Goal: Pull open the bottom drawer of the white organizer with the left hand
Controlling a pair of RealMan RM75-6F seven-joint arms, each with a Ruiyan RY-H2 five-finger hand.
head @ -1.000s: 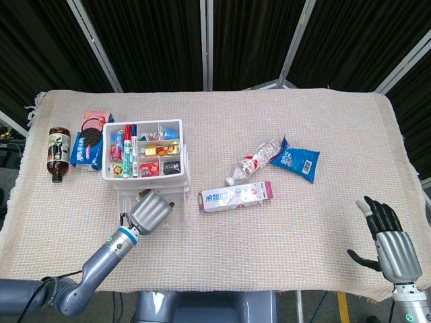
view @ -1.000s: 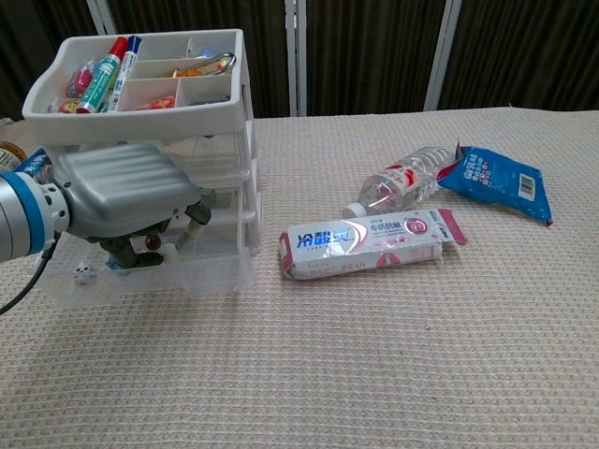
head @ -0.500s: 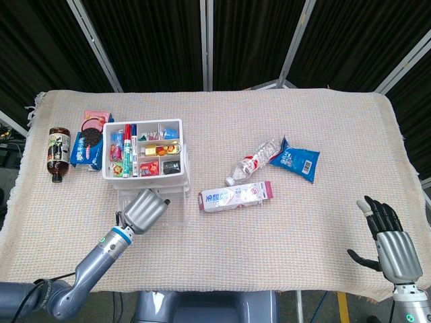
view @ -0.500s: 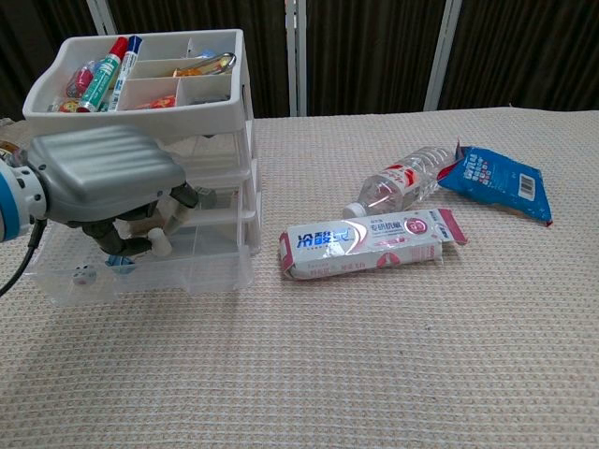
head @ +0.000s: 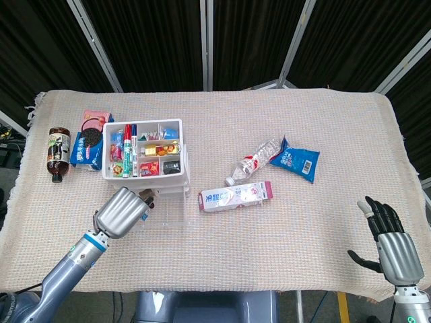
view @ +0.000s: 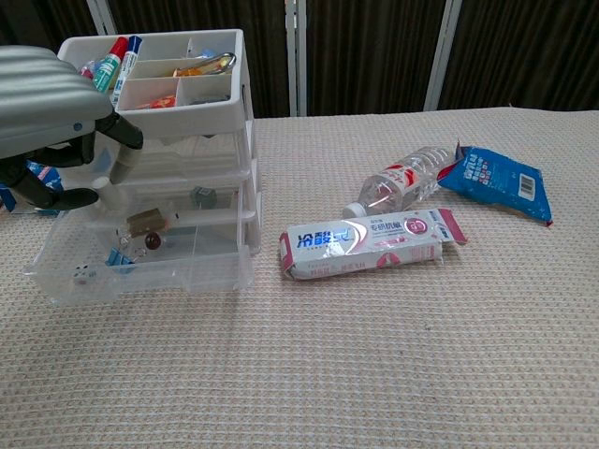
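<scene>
Dark slatted panels behind table

The left hand sits at about eight o'clock in the head view, its ribbed grey back turned up and its fingers curled under, holding nothing. Its forearm runs back toward seven o'clock. In the chest view the same hand fills the ten o'clock corner, dark fingertips hooked downward. The right hand stands upright at about four o'clock, fingers straight and close together, thumb out to the side, empty.
</scene>
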